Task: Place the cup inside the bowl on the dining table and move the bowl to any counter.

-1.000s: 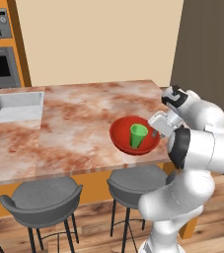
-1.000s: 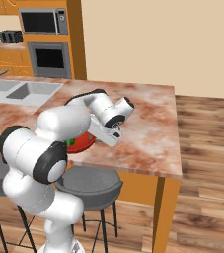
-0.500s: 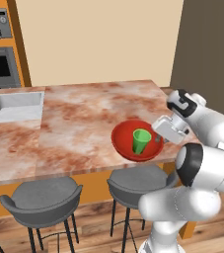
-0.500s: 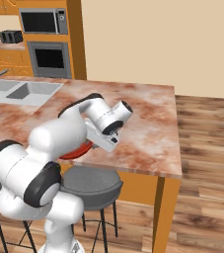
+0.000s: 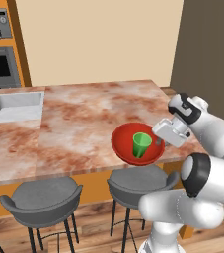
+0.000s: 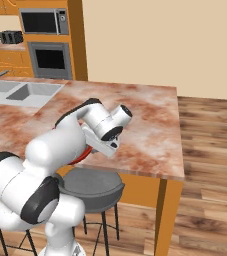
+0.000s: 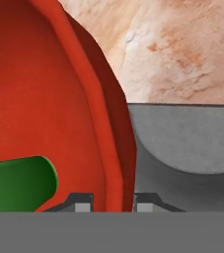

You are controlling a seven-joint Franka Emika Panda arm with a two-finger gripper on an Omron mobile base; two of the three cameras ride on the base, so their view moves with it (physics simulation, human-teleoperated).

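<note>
The bowl [image 5: 128, 148] is red, wide and shallow, and it sits at the near edge of the marbled surface [image 5: 79, 118], partly out past this edge and above a grey stool [image 5: 140, 180]. Whether it rests on the surface or is lifted a little, the pictures do not tell. The cup [image 5: 141, 145] – small, green, without handle – stands upright inside the bowl, a little toward the side of the arm. In the hand view the cup [image 7: 19, 184] lies inside the bowl at the lower left, just beside the finger tip [image 7: 83, 203] that is inside the bowl wall [image 7: 111, 148]. The other finger tip [image 7: 144, 203] is outside the wall, so the fingers are narrowly apart and clamped on the bowl's rim, with the wall between them. The gripper [image 5: 159, 142] meets the bowl at its right side in the left base view, and it does not touch the cup. In the right base view a thin red strip of the bowl [image 6: 84, 155] shows behind the white arm. Further away on the surface – well apart from the bowl – is the inset grey sink [image 5: 12, 106].
</note>
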